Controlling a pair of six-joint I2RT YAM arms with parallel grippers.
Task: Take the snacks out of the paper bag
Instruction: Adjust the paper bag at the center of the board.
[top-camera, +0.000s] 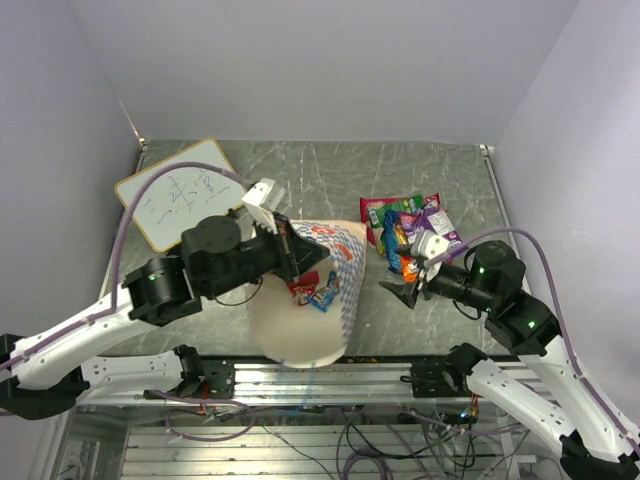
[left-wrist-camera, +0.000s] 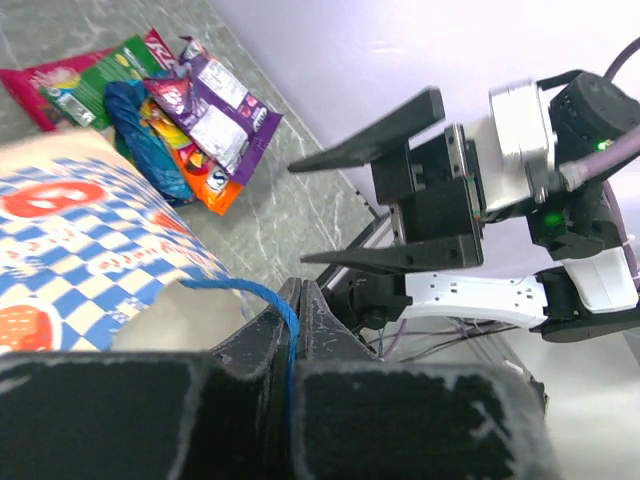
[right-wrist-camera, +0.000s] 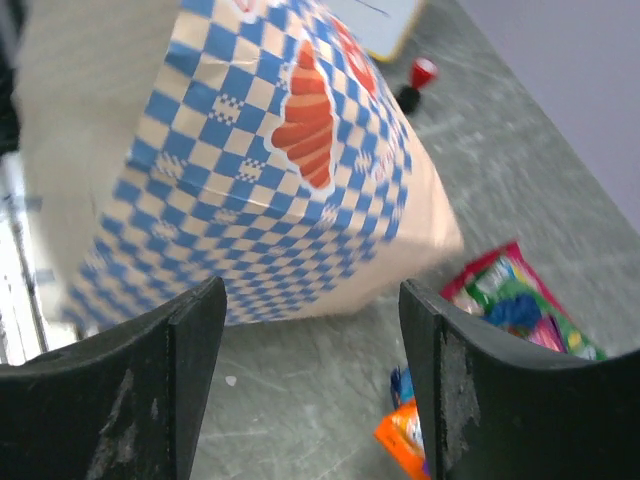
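Observation:
The paper bag (top-camera: 305, 335) lies tilted in the middle, with its checked band (top-camera: 340, 245) toward the far side. My left gripper (top-camera: 300, 262) is shut on the bag's blue cord handle (left-wrist-camera: 250, 290), as the left wrist view (left-wrist-camera: 298, 288) shows. Red and blue snack packets (top-camera: 314, 290) show at the bag's mouth. A pile of snacks (top-camera: 410, 232), red, green, purple, blue and orange, lies on the table right of the bag; it also shows in the left wrist view (left-wrist-camera: 190, 110). My right gripper (top-camera: 405, 290) is open and empty between the bag (right-wrist-camera: 260, 170) and the pile (right-wrist-camera: 510, 300).
A white writing board (top-camera: 180, 190) lies at the far left. A small red-capped bottle (right-wrist-camera: 418, 80) stands beyond the bag. An orange packet (right-wrist-camera: 400, 430) lies by my right finger. Walls close the table on three sides.

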